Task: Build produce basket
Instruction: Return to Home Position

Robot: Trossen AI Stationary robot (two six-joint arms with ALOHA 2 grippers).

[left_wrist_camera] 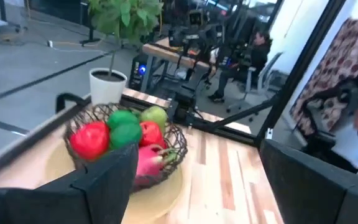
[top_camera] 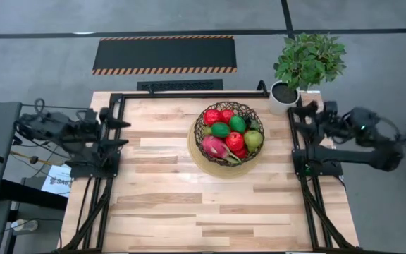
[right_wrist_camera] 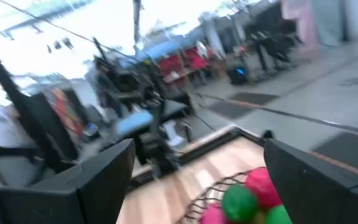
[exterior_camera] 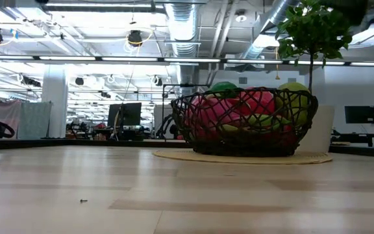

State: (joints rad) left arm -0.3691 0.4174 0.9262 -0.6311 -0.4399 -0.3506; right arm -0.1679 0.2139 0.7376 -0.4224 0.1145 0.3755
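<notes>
The basket (top_camera: 198,131), a dark open-weave wire bowl on a round tan disc (top_camera: 197,159), stands on the pale wooden desk (top_camera: 161,204). It is heaped with produce: red apples (top_camera: 212,116), green limes (top_camera: 220,130), a green pear (top_camera: 253,138) and a pink dragon fruit (top_camera: 215,147) with green tips. The left gripper (top_camera: 123,133) hangs well to the basket's left at the desk's edge, and the right gripper (top_camera: 294,117) is near the basket's right side. Both have their fingers spread wide and empty. A potted plant (top_camera: 309,60) in a white pot (top_camera: 283,97) sits just beyond the basket, to its right. Only the high view takes in both arms, along with a black floor mat (top_camera: 164,54) with striped edges beyond the basket. The low view shows the basket side on, with fruit rising just above its rim. The left wrist view alone catches a seated person (left_wrist_camera: 253,53) in the room beyond the basket. Print on a sheet (top_camera: 53,180) far to the basket's left is too small to read.
</notes>
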